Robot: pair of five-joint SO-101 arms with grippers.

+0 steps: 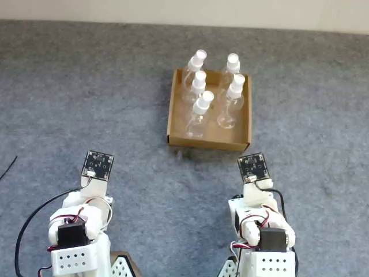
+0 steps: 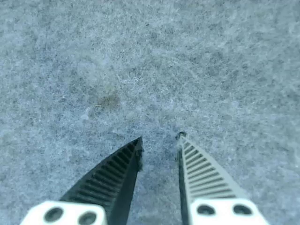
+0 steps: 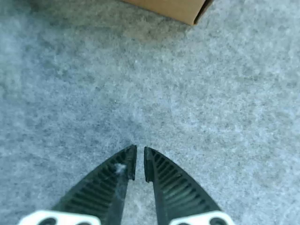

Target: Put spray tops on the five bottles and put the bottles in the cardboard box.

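The cardboard box (image 1: 207,141) sits on the grey carpet at the middle back. Several clear bottles (image 1: 198,115) stand upright inside it, each with a white spray top (image 1: 203,103) on it. Both arms are drawn back near the front edge, well short of the box. The left arm (image 1: 86,213) is at the front left, and my left gripper (image 2: 159,139) hangs slightly open over bare carpet, holding nothing. The right arm (image 1: 259,222) is at the front right; my right gripper (image 3: 140,152) is shut and empty, with a corner of the box (image 3: 173,7) just ahead of it.
Grey carpet (image 1: 69,104) covers the whole table around the box. A black cable (image 1: 23,231) loops beside the left arm's base. Open carpet lies between the two arms and on either side of the box.
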